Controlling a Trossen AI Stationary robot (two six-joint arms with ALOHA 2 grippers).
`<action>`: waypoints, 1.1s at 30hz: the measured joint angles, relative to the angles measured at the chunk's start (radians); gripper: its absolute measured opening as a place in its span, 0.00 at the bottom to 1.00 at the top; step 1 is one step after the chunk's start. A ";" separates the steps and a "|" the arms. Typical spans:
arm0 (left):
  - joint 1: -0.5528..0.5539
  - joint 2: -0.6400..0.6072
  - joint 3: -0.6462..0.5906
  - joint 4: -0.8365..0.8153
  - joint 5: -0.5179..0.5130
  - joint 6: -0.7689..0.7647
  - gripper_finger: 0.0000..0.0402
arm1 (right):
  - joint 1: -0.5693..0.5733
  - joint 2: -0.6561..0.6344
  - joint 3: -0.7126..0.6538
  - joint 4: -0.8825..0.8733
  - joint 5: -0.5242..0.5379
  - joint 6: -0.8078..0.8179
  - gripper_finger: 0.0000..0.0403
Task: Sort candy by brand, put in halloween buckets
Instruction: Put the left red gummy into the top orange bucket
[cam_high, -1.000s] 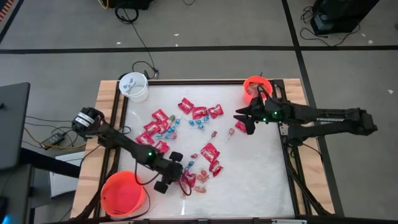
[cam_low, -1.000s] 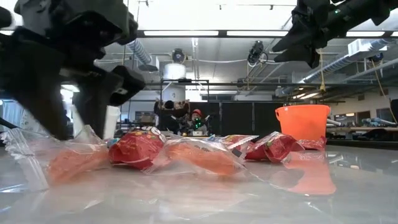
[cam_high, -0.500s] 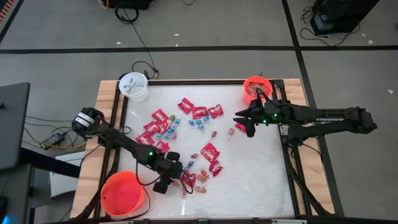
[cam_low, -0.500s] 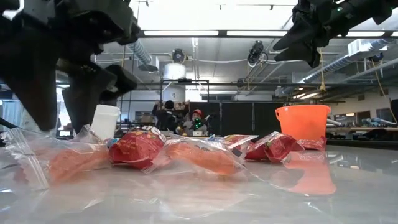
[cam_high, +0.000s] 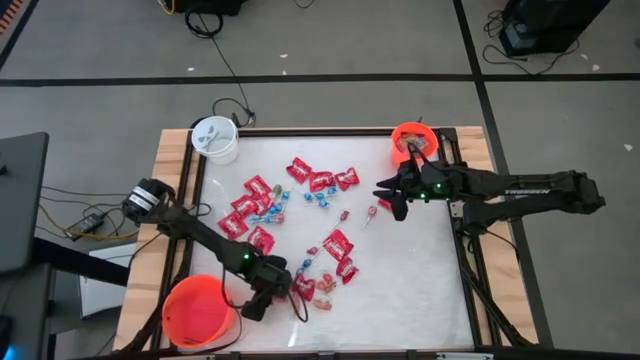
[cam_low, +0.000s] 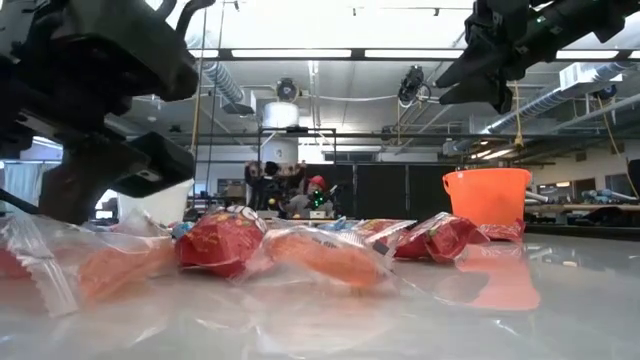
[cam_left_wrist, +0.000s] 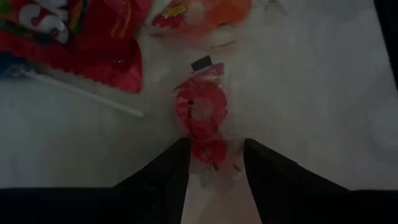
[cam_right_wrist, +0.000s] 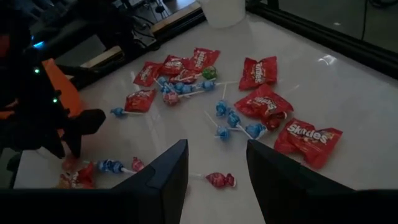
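Grey floor with dark tape lines surrounds the white worktop (cam_high: 420, 270) in its wooden frame. Candy lies spread over the worktop's middle: red packets (cam_high: 322, 181), blue-wrapped lollipops (cam_right_wrist: 225, 122) and clear-wrapped pieces, running from 11 o'clock down toward 7 o'clock. Three buckets stand at the edges: a white bucket (cam_high: 215, 139) at 10 o'clock, a small orange bucket (cam_high: 412, 142) at 1 o'clock and a larger orange bucket (cam_high: 198, 311) at 7 o'clock.

The left pincer (cam_high: 256, 304) sits low at 7 o'clock, just beside the larger orange bucket. Its wrist view shows the two fingers apart with a red clear-wrapped candy (cam_left_wrist: 202, 115) lying between the tips (cam_left_wrist: 214, 163); whether they press on it I cannot tell.

The right pincer (cam_high: 385, 193) hovers above the worktop at 2 o'clock, near the small orange bucket. Its fingers (cam_right_wrist: 171, 171) stand apart and hold nothing; a small red-wrapped sweet (cam_right_wrist: 219, 180) lies on the worktop between them in the wrist view.
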 joint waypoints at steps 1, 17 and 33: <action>-0.001 0.013 0.004 -0.003 -0.010 0.012 0.40 | 0.000 0.003 0.000 0.001 -0.001 0.000 0.43; 0.164 -0.094 -0.003 0.032 -0.361 0.168 0.07 | 0.000 0.165 0.000 0.168 -0.101 0.022 0.41; 0.376 -0.122 -0.002 0.372 -0.542 0.328 0.05 | 0.000 0.503 0.000 0.600 -0.308 0.011 0.38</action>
